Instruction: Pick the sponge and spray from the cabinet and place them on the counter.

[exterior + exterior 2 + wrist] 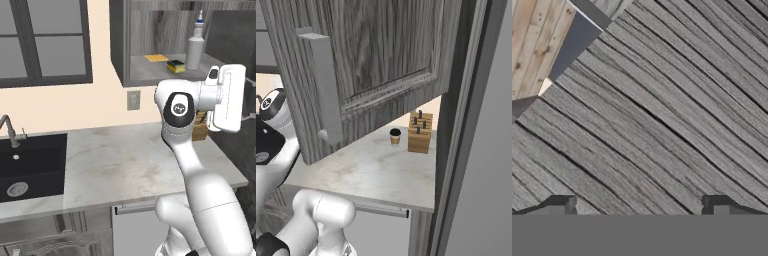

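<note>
The cabinet (118,40) hangs open above the counter (125,160). On its grey shelf the yellow sponge (176,65) with a dark green top lies just left of the upright spray (195,49). My gripper (248,100) is to the right of and below the shelf, beside the open cabinet door (381,50), apart from both items. In the hand view the gripper (639,205) is open with nothing between its fingertips (562,202), and it faces grey wood grain at close range.
A thin yellow cloth (156,58) lies on the shelf behind the sponge. A knife block (420,132) and a coffee cup (395,137) stand at the back of the counter. The black sink (30,165) with its faucet (7,130) is at the left.
</note>
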Robot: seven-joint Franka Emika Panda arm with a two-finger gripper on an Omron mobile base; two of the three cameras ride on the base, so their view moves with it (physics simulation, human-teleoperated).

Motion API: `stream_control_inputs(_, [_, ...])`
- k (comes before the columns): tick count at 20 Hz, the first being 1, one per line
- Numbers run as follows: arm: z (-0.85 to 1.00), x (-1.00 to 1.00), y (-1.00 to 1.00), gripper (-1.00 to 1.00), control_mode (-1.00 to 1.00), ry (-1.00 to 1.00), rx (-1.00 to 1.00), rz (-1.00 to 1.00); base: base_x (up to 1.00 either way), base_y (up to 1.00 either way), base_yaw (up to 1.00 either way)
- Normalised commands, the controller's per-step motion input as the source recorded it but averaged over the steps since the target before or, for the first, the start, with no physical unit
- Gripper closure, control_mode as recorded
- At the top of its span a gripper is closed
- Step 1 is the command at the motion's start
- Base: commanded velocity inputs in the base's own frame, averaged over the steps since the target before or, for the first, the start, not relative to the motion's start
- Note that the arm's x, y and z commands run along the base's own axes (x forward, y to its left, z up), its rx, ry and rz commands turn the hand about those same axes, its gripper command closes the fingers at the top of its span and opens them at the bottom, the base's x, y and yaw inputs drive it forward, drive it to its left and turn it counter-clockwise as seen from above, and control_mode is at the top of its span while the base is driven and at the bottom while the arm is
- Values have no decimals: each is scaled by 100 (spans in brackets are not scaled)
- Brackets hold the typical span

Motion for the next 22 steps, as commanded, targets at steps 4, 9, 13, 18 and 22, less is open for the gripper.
stream_control_inputs(4, [0,0,-54,-100,-100,0,-1,-3,0,0,0])
stream_control_inputs(9, [0,0,-53,-100,-100,0,0,-3,0,0,0])
stream_control_inputs(13, [0,6,-34,-100,-100,0,0,-2,0,0,0])
stream_control_inputs(18, [0,11,-23,-100,-100,0,0,0,0,0,0])
stream_control_inputs(22, [0,12,-14,-100,-100,0,0,1,0,0,0])
